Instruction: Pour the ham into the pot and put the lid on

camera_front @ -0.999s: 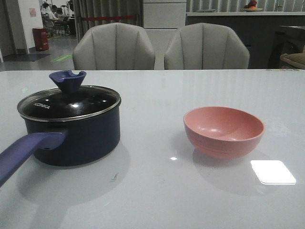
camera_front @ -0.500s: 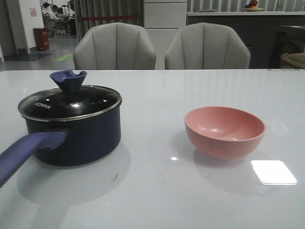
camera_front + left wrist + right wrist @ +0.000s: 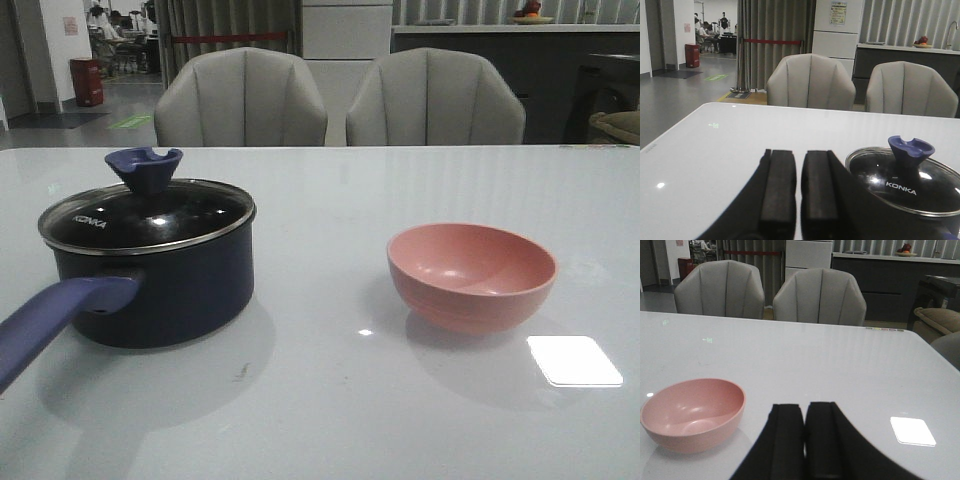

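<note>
The lid sits on the pot at the worktop's left, well apart from the pink bowl; left hand and right hand both pressed together, holding nothing

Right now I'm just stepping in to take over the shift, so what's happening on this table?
Nothing is being handled. The glass KONKA lid sits closed on the navy pot, its handle pointing toward the robot. The pink bowl stands apart to the pot's right, and what shows of its inside looks empty; no ham is visible. The left claw and the right claw are both shut on nothing, held back from the pot and bowl.
</note>
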### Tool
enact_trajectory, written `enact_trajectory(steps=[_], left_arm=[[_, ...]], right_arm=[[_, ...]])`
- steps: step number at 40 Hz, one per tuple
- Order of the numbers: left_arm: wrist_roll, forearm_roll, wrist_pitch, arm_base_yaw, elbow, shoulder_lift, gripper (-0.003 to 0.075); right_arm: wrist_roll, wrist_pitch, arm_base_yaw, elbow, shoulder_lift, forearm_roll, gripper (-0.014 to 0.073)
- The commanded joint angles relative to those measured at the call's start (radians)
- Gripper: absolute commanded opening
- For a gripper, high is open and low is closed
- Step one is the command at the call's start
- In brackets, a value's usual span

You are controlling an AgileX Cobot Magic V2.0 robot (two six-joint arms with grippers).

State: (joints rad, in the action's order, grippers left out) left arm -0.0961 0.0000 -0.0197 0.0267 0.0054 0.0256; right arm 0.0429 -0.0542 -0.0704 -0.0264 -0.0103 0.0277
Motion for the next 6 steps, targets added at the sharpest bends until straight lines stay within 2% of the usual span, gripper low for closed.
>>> enact_trajectory(steps=[1,6], left_arm=[[-0.011,-0.007,-0.079,-0.001,0.021,0.011,0.0133],[-0.011,-0.007,-0.079,-0.001,0.021,0.011,0.0133]], right_arm=[[-0.002,0.072,0.004,0.005,-0.02,0.002,0.0161],[-0.002,0.072,0.004,0.005,-0.02,0.002,0.0161]])
